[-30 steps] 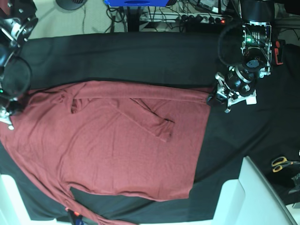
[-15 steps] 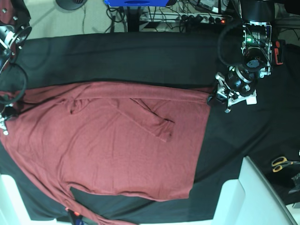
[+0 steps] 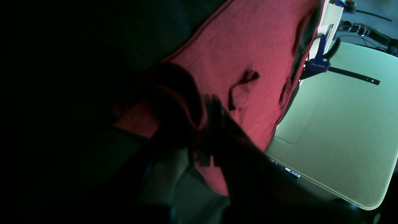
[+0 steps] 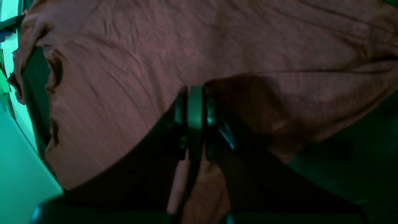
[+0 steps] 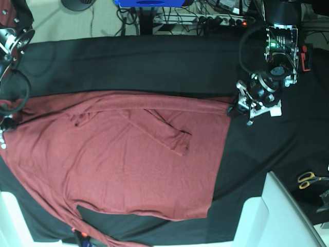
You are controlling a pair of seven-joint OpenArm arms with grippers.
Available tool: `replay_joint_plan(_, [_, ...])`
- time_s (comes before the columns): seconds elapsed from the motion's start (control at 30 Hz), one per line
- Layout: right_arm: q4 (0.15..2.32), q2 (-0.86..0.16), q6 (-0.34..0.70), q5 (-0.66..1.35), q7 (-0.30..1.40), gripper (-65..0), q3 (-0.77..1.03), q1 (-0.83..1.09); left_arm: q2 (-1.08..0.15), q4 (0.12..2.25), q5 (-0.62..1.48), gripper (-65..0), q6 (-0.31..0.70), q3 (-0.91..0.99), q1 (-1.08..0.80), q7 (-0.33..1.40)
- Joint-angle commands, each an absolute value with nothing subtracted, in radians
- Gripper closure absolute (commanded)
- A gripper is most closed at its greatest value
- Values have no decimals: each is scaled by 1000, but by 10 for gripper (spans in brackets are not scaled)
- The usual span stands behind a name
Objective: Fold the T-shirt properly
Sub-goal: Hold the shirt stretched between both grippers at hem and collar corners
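Observation:
The brick-red T-shirt (image 5: 128, 164) lies spread flat on the black tablecloth (image 5: 154, 62), with one long sleeve (image 5: 169, 131) folded across its body. My left gripper (image 5: 232, 107) is at the shirt's upper right corner in the base view, shut on the hem. The left wrist view shows red cloth (image 3: 248, 40) bunched between its dark fingers (image 3: 214, 130). My right gripper (image 5: 5, 126) sits at the far left edge of the base view, shut on the shirt's left end. In the right wrist view its jaws (image 4: 195, 93) are pressed together with cloth (image 4: 186, 40) held between them.
Yellow-handled scissors (image 5: 308, 179) lie at the right edge of the cloth. A white board (image 5: 267, 216) juts in at the lower right. A blue clamp (image 3: 318, 63) grips the table edge beside the shirt. Cables and a power strip (image 5: 221, 20) run behind the table.
The right arm has drawn back toward the left edge, pulling the shirt's left end with it; the fold near the collar is still there. The left gripper has stayed put.

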State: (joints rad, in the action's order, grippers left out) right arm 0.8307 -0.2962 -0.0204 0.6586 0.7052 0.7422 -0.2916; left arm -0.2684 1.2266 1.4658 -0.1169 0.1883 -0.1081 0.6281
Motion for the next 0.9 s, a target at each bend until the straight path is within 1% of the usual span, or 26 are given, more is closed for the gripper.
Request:
replay_joint_plan(0.0, [846,-320,-18,674,690,-8,746,-318,-280,1247,1484,0,-102,194,-87,627])
replay_joint_plan(0.17, [846,-320,-19,674,654,-8,745,-318,-278,1247,1484,0,-102,194,-76,625])
replay_joint_plan(0.3, [845,-320,-70,674,650,-8,746,-318,-278,1237,1484,0,-102,193,-65,625])
replay_joint_plan(0.73, [812,-320,-77,676,648,-8,745,-321,-278,1234,1484,0,-102,191,-68,625])
replay_joint_plan(0.87, [812,-318,-77,676,648,-20,746,-321,-278,1234,1484,0,-102,186,-68,625])
